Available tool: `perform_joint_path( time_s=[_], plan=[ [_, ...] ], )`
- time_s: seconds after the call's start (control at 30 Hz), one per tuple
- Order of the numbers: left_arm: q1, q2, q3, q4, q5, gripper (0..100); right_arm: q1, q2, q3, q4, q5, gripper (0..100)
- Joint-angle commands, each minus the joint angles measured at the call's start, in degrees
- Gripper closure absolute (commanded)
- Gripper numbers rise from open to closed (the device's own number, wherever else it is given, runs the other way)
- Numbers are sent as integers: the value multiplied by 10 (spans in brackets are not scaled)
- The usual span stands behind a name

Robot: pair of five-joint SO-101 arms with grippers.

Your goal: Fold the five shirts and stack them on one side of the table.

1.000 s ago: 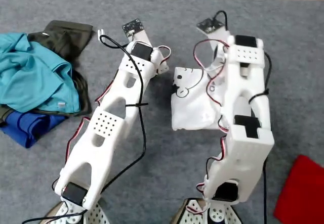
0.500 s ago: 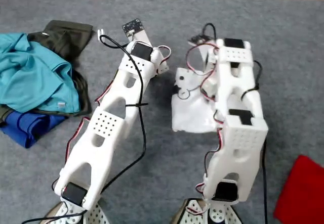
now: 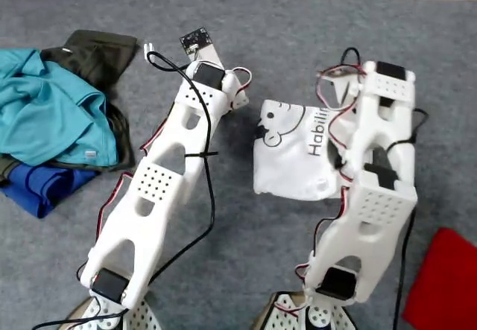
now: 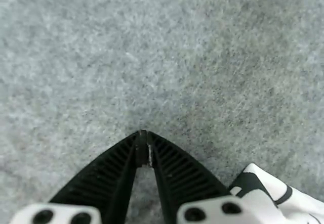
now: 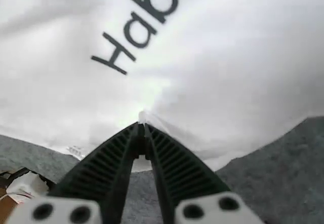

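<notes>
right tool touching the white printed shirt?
Touching. Right wrist view: the right tool is shut, pinching a fold of the white printed shirt.

Shirt heap left — single shirt centre

Grey table, five shirts.
White shirt near the middle; heap at the left edge, teal shirt over dark olive shirt and blue shirt; red shirt at near right corner.
</notes>
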Motion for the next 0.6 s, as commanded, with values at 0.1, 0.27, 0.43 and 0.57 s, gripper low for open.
perform_joint_path(
  time_s=[0.1,0.27,0.43,0.57],
  plan=[
    [-3,-10,-25,-2,1,981,65,-99,15,5,31,995],
    [-2,-10,-25,-2,1,981,66,-103,135,-140,-16,995],
    [-2,-10,-26,-2,1,981,70,-107,247,-279,-77,995],
    [-1,-10,-27,-2,0,981,69,-112,247,-280,-81,995]
  ],
)
